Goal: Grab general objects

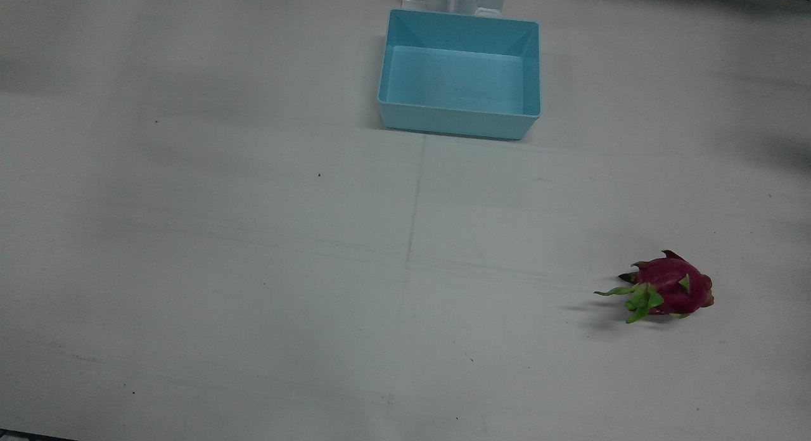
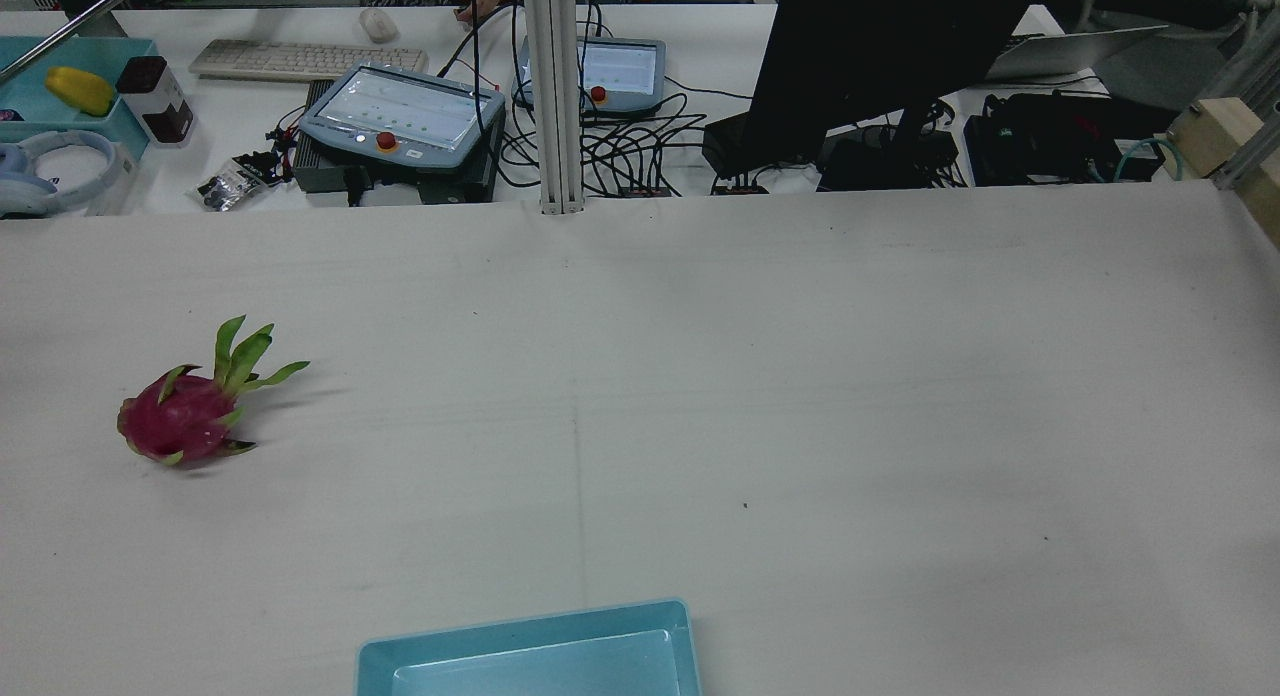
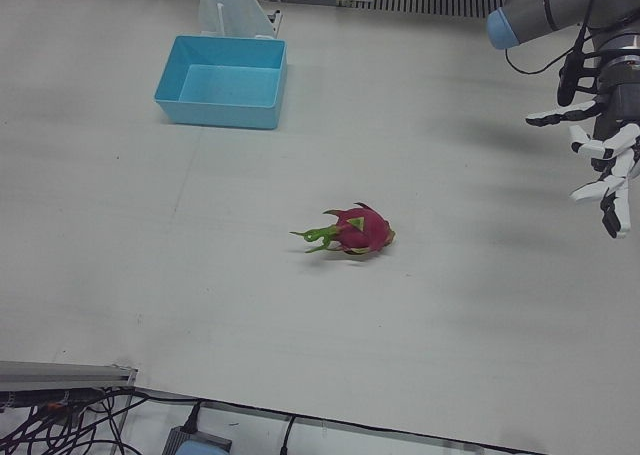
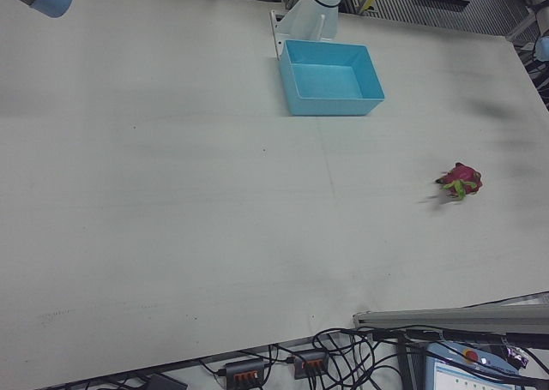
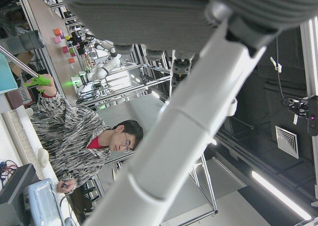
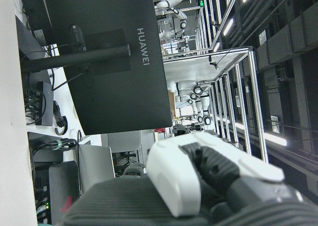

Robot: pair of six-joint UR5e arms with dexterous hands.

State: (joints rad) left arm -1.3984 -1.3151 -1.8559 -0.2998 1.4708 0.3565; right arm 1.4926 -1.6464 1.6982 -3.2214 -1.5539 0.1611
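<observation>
The left hand (image 3: 598,165) is seen at the right edge of the left-front view, raised above the surface (image 3: 200,275) and well apart from the dragon fruit (image 3: 358,231). Its palm is turned sideways and its fingers (image 3: 612,210) are spread apart, with nothing between them. The right hand (image 6: 208,181) is shown only by its own camera, in close-up; whether its fingers are apart or together cannot be told. The dragon fruit lies on its side on the surface, well apart from the blue bin (image 3: 224,82), on the left arm's half. In the front view its long axis runs roughly across the picture, the green leafy tips (image 1: 637,298) pointing left and the rounded magenta end right.
</observation>
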